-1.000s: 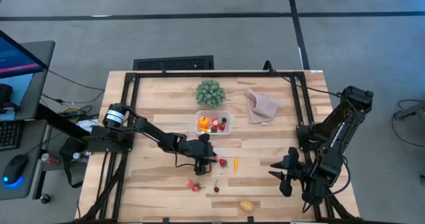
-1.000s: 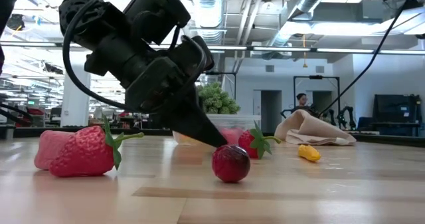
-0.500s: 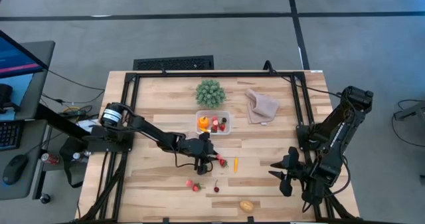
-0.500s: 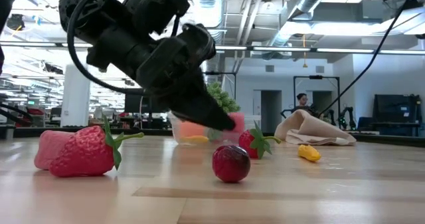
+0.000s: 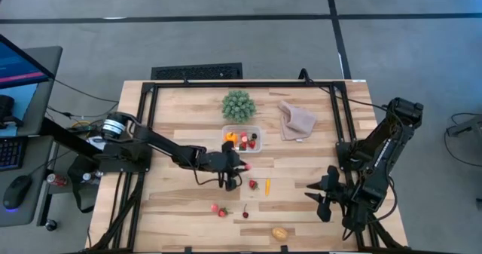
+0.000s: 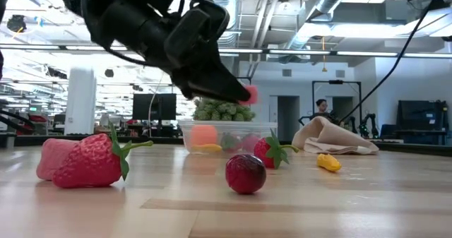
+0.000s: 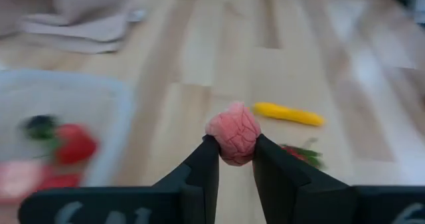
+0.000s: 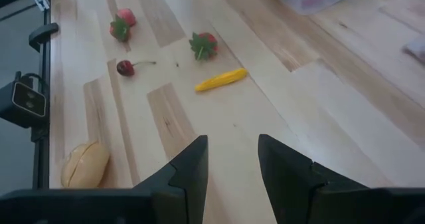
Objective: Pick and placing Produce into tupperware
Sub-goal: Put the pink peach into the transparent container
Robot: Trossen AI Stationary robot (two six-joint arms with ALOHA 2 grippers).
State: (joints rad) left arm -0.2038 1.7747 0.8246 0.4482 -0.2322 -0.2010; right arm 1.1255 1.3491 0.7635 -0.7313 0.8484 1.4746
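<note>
The jaws of the left gripper (image 7: 232, 159) are pinched on a small pink knobbly piece of produce, a pink fruit (image 7: 233, 132), which is held clear of the table (image 5: 316, 201). A second ago the fingers were down at the table surface beside the strawberry next to the yellow piece; since then the arm has been raised and carried toward the tupperware (image 5: 242, 139), so that in the low view the pink fruit is now seen above the container's rim height. From above, the left gripper is placed just below the near edge of the tupperware, not yet over it.

The tupperware already holds several pieces, orange and red among them. Still on the table are a strawberry (image 5: 253, 185), a yellow piece (image 5: 266, 187), two red pieces (image 5: 218, 209), the cherry, and a tan rounded item (image 5: 279, 233) near the front edge.

The lift is judged to be done and the carry under way; a short move forward over the container and a release appear to be what remains for this piece.

The right gripper (image 8: 230, 159) is parked near the table's right front corner with its jaws spread and nothing between them. The green plant (image 5: 238, 105) and beige cloth (image 5: 297, 120) lie beyond the tupperware, untouched.
</note>
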